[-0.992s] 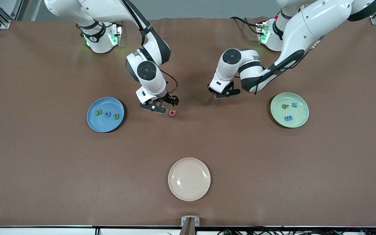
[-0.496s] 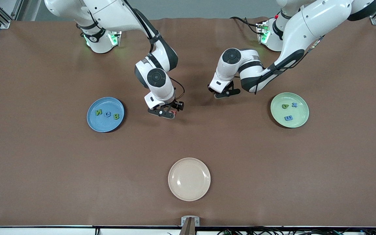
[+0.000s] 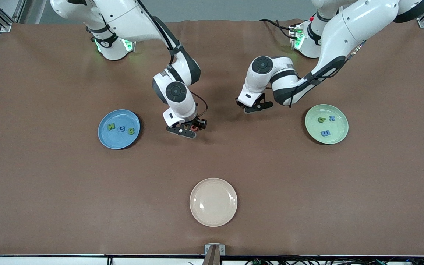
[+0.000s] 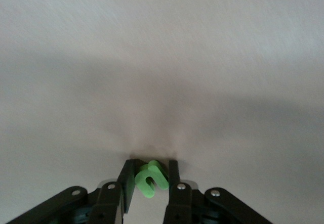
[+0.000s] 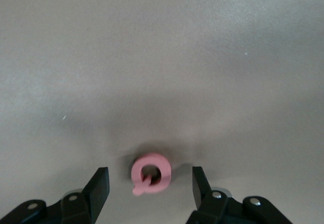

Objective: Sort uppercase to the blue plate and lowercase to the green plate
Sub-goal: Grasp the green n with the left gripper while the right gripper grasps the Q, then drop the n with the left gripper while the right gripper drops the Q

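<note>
Right gripper (image 3: pixel 189 129) is down at the mat beside the blue plate (image 3: pixel 103 139), toward the left arm's end. Fingers (image 5: pixel 99 188) are spread, straddling the pink Q (image 5: pixel 151 173), which lies flat and centred in the gap, apart from both pads; its tail points back toward the wrist. A second ago this gripper stood short of the Q and wider.

Left gripper (image 3: pixel 253 106), between Q and green plate (image 3: pixel 341 138), pinches the green n (image 4: pixel 151 178). It has barely moved.
</note>
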Robot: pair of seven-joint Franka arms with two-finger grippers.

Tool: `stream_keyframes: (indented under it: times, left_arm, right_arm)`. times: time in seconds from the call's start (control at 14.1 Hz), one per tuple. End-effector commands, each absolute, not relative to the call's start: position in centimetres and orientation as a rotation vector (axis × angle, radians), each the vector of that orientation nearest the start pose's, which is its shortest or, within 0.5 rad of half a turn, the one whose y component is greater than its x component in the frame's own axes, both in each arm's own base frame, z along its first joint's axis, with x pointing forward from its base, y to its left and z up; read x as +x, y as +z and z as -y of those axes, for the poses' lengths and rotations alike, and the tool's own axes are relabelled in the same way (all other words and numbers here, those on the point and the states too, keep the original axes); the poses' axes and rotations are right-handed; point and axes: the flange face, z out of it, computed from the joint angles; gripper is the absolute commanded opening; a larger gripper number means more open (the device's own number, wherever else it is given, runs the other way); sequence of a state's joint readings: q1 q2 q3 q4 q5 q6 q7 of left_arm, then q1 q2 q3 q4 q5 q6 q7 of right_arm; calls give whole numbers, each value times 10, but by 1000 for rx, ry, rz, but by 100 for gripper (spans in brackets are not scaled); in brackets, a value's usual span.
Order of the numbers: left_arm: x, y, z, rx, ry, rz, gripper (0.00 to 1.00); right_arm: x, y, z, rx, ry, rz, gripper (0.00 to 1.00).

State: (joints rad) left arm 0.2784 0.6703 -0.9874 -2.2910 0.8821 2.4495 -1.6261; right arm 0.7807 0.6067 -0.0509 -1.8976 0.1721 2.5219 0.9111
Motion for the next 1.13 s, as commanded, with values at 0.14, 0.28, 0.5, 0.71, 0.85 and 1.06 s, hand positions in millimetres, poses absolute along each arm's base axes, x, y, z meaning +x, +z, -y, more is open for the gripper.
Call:
stream_keyframes:
  times: [0.14, 0.28, 0.5, 0.71, 0.85, 1.06]
  left_arm:
    - [395, 201, 334, -3068, -28, 396, 6]
    - [409, 208, 316, -3063, -25, 370, 6]
    - [432, 209, 277, -3052, -3, 331, 6]
    - [448, 212, 244, -3046, 11, 314, 6]
    - [461, 219, 220, -3047, 16, 266, 6]
    - [473, 224, 189, -3040, 33, 211, 6]
  right_arm:
    - [480, 172, -418, -3052, 20, -484, 66]
    - [480, 172, -417, -3052, 20, -484, 61]
    - [480, 171, -417, -3054, 20, -485, 42]
    - [479, 170, -416, -3061, 30, -483, 17]
    - [480, 171, -414, -3061, 34, -489, 3]
    - [486, 174, -408, -3060, 34, -491, 0]
